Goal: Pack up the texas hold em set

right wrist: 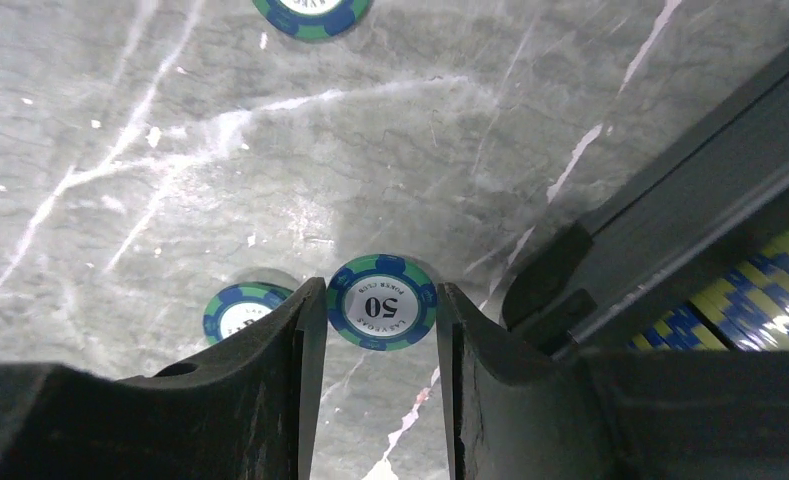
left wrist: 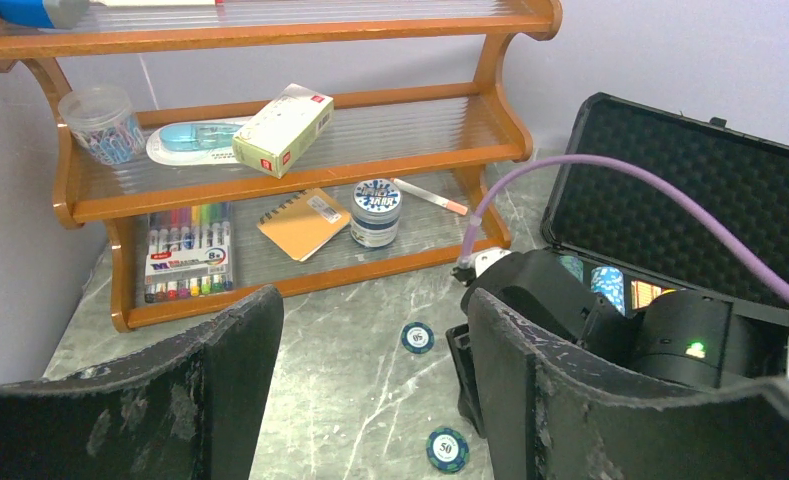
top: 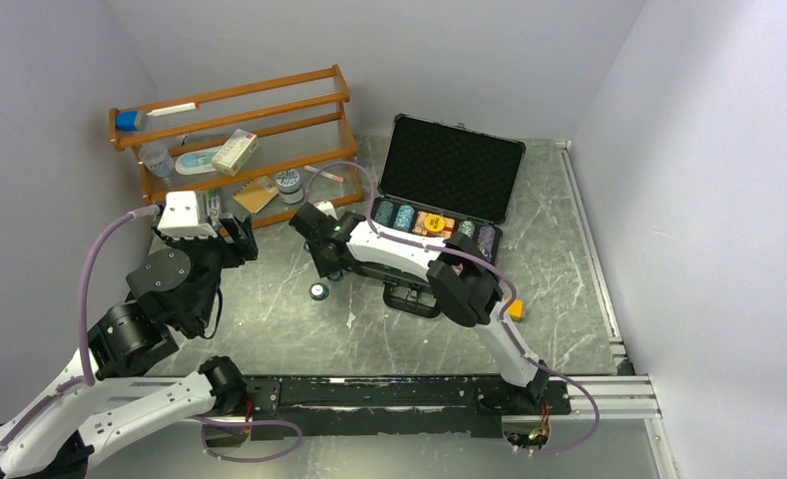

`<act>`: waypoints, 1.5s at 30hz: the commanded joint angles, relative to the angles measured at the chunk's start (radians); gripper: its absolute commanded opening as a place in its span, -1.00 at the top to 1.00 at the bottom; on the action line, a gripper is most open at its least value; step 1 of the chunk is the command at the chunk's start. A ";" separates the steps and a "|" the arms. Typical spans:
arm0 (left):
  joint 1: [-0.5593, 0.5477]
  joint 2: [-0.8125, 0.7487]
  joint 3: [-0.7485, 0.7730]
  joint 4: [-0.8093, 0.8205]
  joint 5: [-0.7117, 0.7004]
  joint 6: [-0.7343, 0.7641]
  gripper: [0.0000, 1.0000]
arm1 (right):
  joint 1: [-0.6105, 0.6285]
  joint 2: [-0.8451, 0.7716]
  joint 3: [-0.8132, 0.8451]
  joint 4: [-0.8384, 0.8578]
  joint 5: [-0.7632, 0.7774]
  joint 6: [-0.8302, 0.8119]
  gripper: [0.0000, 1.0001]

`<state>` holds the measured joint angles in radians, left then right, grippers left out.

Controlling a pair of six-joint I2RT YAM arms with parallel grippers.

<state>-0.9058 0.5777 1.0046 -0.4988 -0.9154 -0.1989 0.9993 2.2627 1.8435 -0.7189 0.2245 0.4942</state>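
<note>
On the table, viewed from above, the case [top: 451, 170] stands open at far centre, with chips stacked along its near side. The right pincer [top: 327, 269] is lowered just left of the case.

Left wrist view: the left pincer [left wrist: 370, 400] has its jaws well apart and holds nothing.

Right wrist view: the chip marked 50 [right wrist: 382, 301] lies flat between the right pincer's fingertips. The jaws press on its two opposite edges and appear clamped on it. A second chip [right wrist: 232, 312] sits just outside the left finger [right wrist: 270, 390].

Procedure: lift straight up, keeping the grip across the chip's full width. Then release it by the neighbouring chip.
</note>
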 commanded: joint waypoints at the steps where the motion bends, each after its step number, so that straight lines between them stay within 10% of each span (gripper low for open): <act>1: 0.002 -0.005 -0.006 0.011 -0.011 0.002 -0.45 | 0.004 -0.080 -0.009 0.022 0.034 0.014 0.14; 35: 0.002 -0.009 -0.011 0.011 -0.014 0.004 -0.45 | 0.074 0.033 0.070 0.021 -0.092 -0.027 0.07; 45: 0.002 -0.006 -0.009 0.008 -0.015 0.000 -0.45 | 0.070 0.006 0.080 0.050 -0.014 -0.017 -0.30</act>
<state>-0.9058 0.5777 1.0046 -0.4988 -0.9157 -0.1989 1.0718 2.2860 1.8870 -0.6846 0.1524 0.4706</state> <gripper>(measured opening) 0.724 0.630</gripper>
